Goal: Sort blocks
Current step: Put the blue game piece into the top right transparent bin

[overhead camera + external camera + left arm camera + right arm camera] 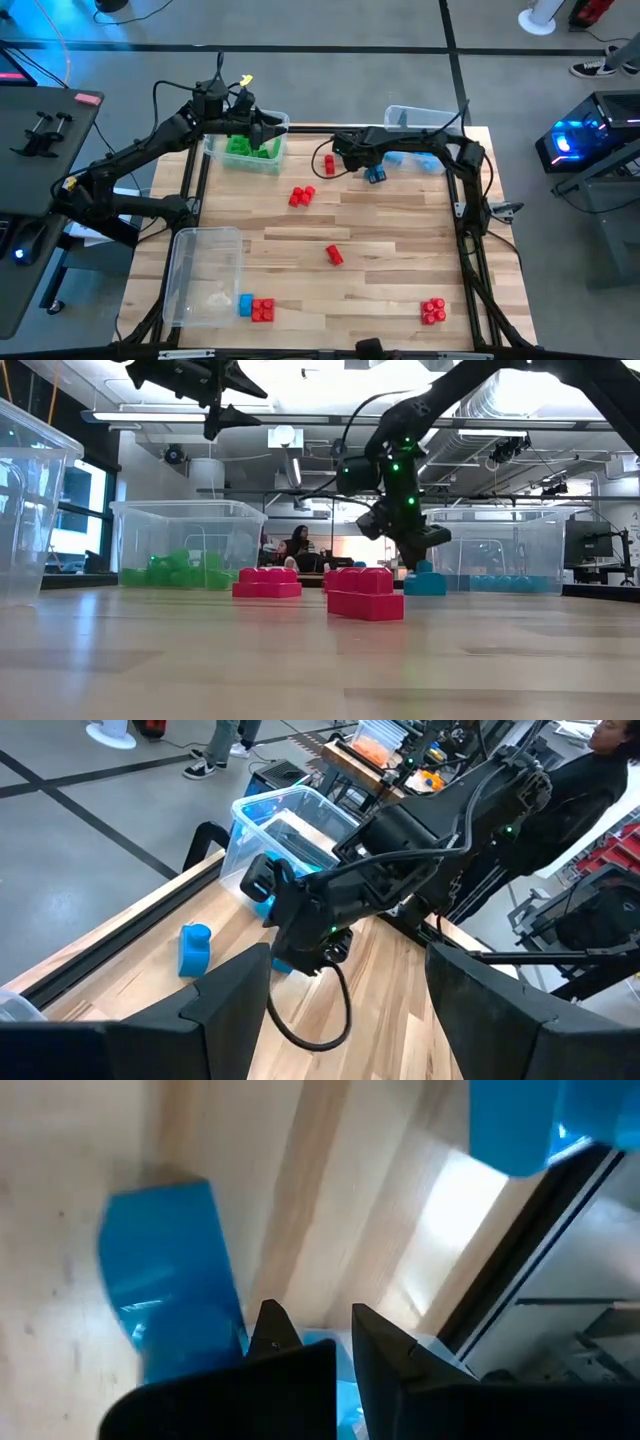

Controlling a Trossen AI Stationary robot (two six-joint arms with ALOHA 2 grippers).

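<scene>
Blue plastic is what the right gripper (374, 172) is working on: its jaws are together, with nothing between them, next to a blue block (376, 175) at about one o'clock on the table (400, 250), just beside the clear bin (400, 118) that holds the other blue bricks; the low view shows the block resting on or barely off the wood. The grip looks empty in the right wrist view, with the fingertips (268, 1325) beside a blue edge, so I judge the block is not held. A second blue block (170, 1300) lies just beside the first one and could be knocked along the table if the arm swings sideways before rising. The bin wall is close, and a low carry could catch its rim and shove the bin. The left gripper (262, 128), jaws apart and holding nothing, hovers over the bin of green blocks (245, 148) at eleven o'clock; the two arms are near each other across the far edge, so a wide move by either risks contact. Red blocks wait at twelve o'clock (301, 196), at centre (334, 255), at seven o'clock (262, 310) beside another blue block (245, 305), and at five o'clock (433, 311); an empty clear bin (190, 250) stands at eight o'clock.
</scene>
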